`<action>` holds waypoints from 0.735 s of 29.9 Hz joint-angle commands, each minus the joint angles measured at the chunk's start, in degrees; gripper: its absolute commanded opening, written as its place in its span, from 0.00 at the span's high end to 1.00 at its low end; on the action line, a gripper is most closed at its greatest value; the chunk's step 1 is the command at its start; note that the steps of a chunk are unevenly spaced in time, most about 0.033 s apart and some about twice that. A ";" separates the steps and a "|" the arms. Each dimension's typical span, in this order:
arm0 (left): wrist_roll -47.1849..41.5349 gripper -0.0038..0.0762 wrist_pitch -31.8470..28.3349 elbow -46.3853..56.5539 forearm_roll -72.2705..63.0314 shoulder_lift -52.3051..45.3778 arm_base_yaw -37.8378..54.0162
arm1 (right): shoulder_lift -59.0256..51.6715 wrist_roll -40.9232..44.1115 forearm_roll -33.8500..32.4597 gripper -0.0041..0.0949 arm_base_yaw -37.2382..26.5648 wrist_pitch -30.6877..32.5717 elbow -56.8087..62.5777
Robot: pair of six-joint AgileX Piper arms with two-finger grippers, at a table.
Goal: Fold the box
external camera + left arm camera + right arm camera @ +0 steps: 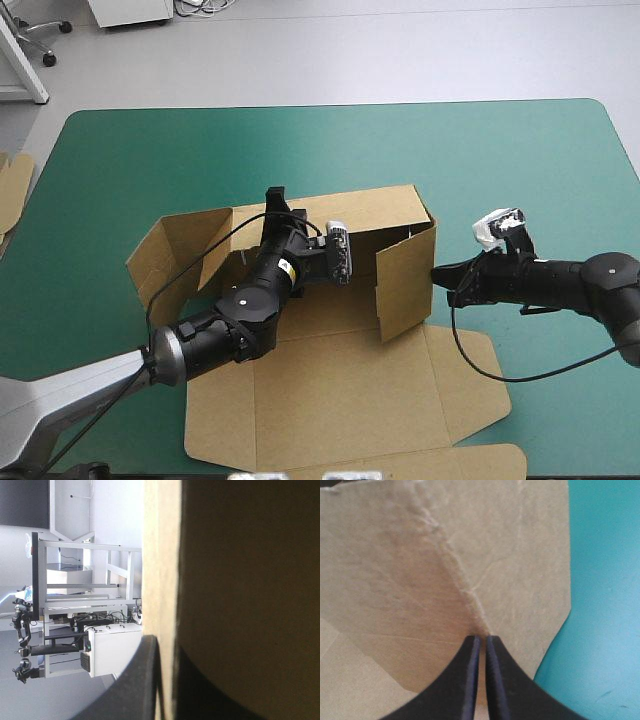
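The lid (pixel 340 400) lies flat at the lower middle of the high view, nearest the camera. Behind it, at the frame's centre on the table (pixel 520 150), the rest of the box (pixel 330 310) is half raised. The left gripper (pixel 276 200) is clamped on the rim of the back wall (pixel 370 212); its wrist view shows the board edge-on between the two black fingers. At centre right the right gripper (pixel 436 272) has its fingers together, tips against the outer face of the right flap (pixel 405 285), which stands upright. It grips nothing there (a push, by the look of it). The left flap (pixel 165 250) splays outward at centre left. Spare board (pixel 12 190) shows at the left edge. The likely risk is that the right flap, merely propped, springs outward if the tips slide off its face. A hard pull on the wall could also buckle it or drag the whole box across the table.
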 commanded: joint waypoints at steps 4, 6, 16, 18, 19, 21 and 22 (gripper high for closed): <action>-2.28 0.97 -2.46 0.32 -6.83 -0.19 -0.38 | -1.66 -1.32 1.85 0.62 2.54 -0.19 -1.36; -2.28 0.97 -2.46 0.32 -6.83 -0.19 -0.38 | -1.66 -1.28 2.23 0.51 2.53 -1.72 -1.36; -2.50 0.97 -2.60 0.32 -6.83 -0.19 -0.38 | -1.43 -3.20 4.91 0.42 4.81 -2.42 -1.36; -2.50 0.97 -2.69 0.32 -6.83 -0.19 -0.38 | -1.33 -3.48 4.91 0.43 5.90 -2.87 -1.36; -2.50 0.97 -2.69 0.32 -6.83 -0.19 -0.38 | -1.33 -3.87 4.91 0.43 6.51 -3.44 -1.36; -2.50 0.97 -2.69 0.32 -6.83 -0.19 -0.38 | -1.33 -3.87 4.91 0.43 7.56 -4.65 -1.36; -2.50 0.97 -2.69 0.32 -6.83 -0.19 -0.38 | -1.33 -3.87 4.91 0.43 8.07 -5.41 -1.36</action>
